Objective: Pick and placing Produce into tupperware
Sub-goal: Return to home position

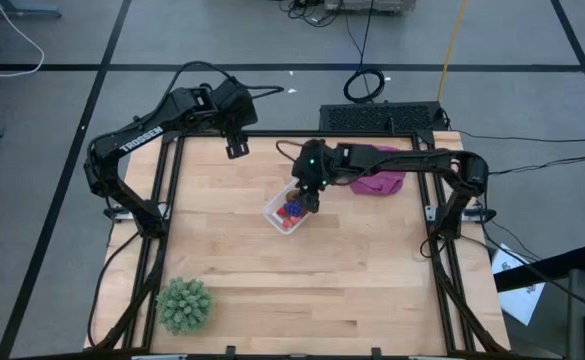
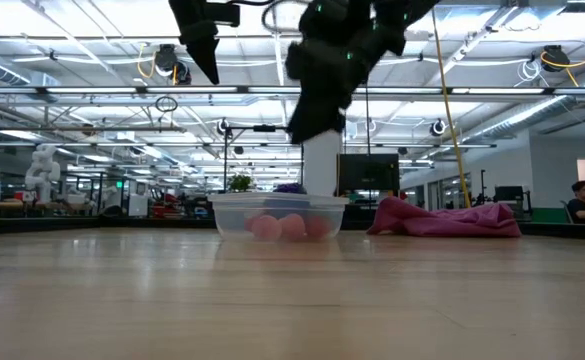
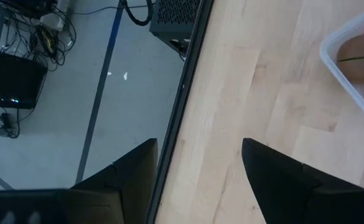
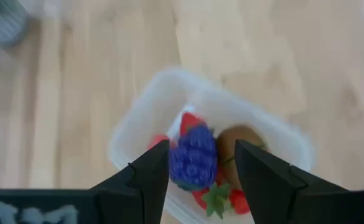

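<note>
The clear square tupperware [image 1: 282,213] sits flat on the table's middle [image 2: 280,215]. Inside it lie the purple-blue grape bunch [image 4: 193,155] on top, the brown oval [image 4: 238,140] and several red and pink berries [image 4: 231,199]. My right gripper [image 1: 310,203] hangs open just above the tub, pointing down. Its fingers [image 4: 154,171] stand either side of the grape bunch, which rests on the other fruit [image 2: 290,188]. My left gripper [image 1: 236,148] waits open and raised over the table's far edge, left of the tub [image 3: 350,74].
The magenta-purple cloth [image 1: 377,183] lies bunched on the table just right of the tub [image 2: 452,218]. The green spiky ball plant [image 1: 184,303] stands near the near-left corner. Bare wood lies in front of and left of the tub.
</note>
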Robot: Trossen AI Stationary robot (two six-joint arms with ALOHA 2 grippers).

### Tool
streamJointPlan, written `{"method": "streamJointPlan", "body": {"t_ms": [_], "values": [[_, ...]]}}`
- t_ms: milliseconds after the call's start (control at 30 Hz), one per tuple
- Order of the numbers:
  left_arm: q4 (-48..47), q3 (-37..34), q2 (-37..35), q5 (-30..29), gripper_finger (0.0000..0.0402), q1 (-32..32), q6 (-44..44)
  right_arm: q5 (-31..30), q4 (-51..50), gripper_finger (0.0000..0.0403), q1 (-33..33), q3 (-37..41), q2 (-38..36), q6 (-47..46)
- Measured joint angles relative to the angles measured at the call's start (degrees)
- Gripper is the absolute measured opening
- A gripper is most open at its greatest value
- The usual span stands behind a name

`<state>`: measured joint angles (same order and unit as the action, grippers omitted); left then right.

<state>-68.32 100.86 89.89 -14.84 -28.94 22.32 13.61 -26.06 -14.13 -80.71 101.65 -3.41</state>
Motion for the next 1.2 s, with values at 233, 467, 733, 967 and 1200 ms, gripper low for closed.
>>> {"method": "streamJointPlan", "body": {"t_ms": [233, 467, 733, 967, 1200], "values": [[-1.1, -0.1, -1.4, 8.9, 0.0239, 1.8, -4.5, 0.0, -7.6, 0.0174, 0.0, -4.4, -9.7, 0.1], [-1.7, -0.1, -11.4, 19.3, 0.0239, 4.7, -11.3, -0.1, -12.1, 0.0174, 2.6, -2.0, -25.7, -2.7], [-0.3, -5.4, -28.3, 19.0, 0.0239, 19.6, -25.2, 0.0, -7.0, 0.0174, 13.8, 13.2, -43.6, -4.4], [10.6, -29.6, -41.9, 4.6, 0.0239, 39.5, -42.7, 0.0, 10.8, 0.0174, 23.8, 35.0, -56.7, -13.8], [37.0, -55.9, -49.1, 1.2, 0.0239, 50.9, -47.7, -1.0, 32.7, 0.0174, 32.3, 49.4, -61.2, -14.8]]}}
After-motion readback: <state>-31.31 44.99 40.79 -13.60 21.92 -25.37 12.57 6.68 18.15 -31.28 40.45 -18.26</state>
